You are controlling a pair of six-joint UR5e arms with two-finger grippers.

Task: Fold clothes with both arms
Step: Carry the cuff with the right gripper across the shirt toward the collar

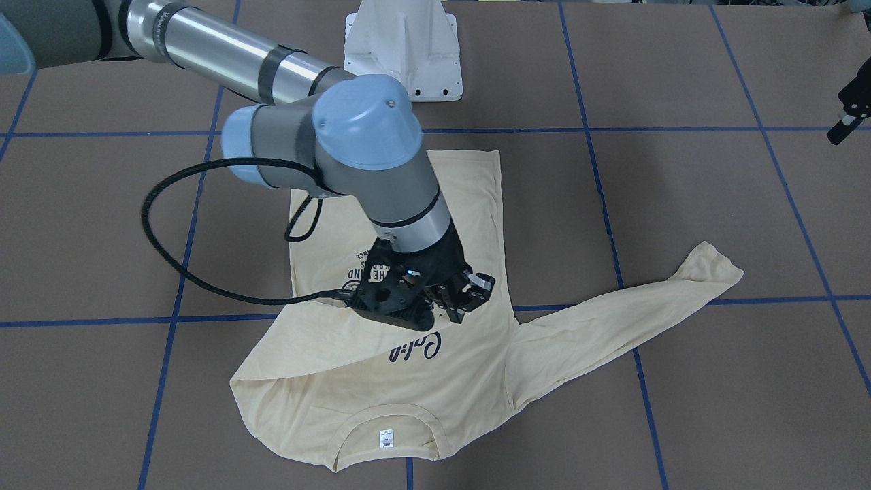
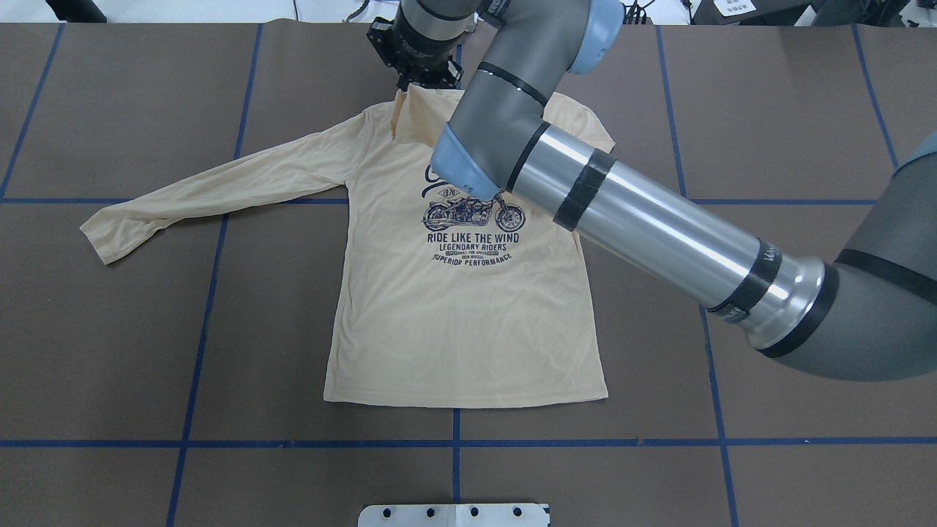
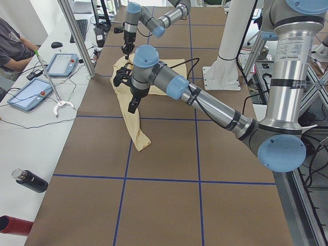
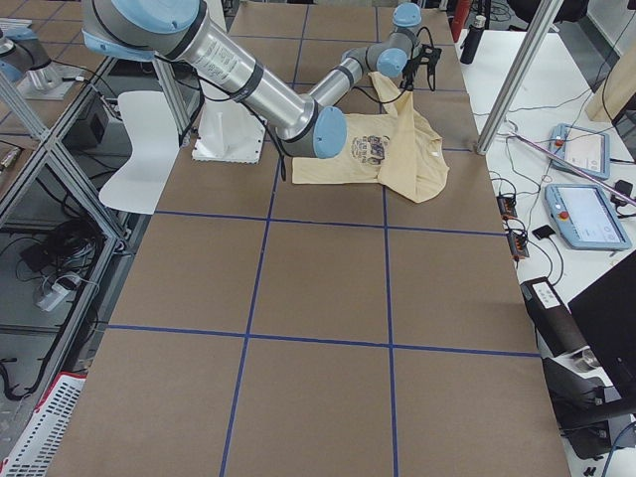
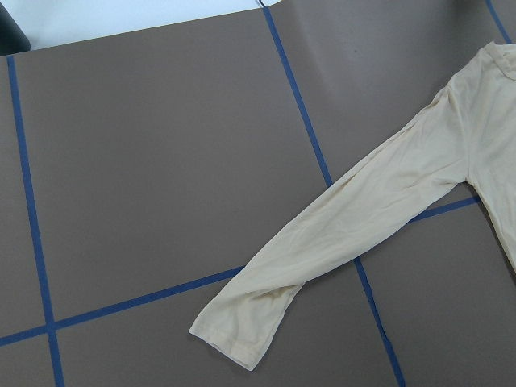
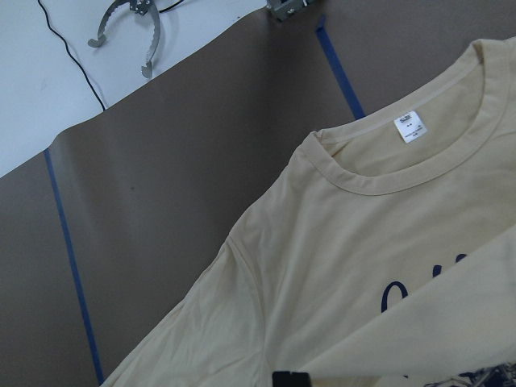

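Observation:
The pale cream-yellow long-sleeved shirt (image 2: 468, 322) lies print-up on the brown table, neck and white label (image 1: 386, 439) on the far side from the robot. Its left sleeve (image 5: 363, 234) lies stretched out flat. My right gripper (image 1: 473, 292) hovers over the chest near the collar, shut on the right sleeve, which is lifted and drawn across the shirt (image 6: 347, 242); a peak of cloth rises to it in the overhead view (image 2: 400, 110). My left gripper (image 1: 847, 119) hangs high above the left sleeve, empty; I cannot tell if it is open.
The white pedestal base (image 1: 403, 47) stands at the robot's side of the table. Blue tape lines (image 2: 454, 442) grid the brown surface. Beyond the far edge a white bench holds tablets (image 3: 61, 64), bottles (image 3: 28, 180) and a metal claw tool (image 6: 129, 24); a person (image 3: 13, 46) sits there.

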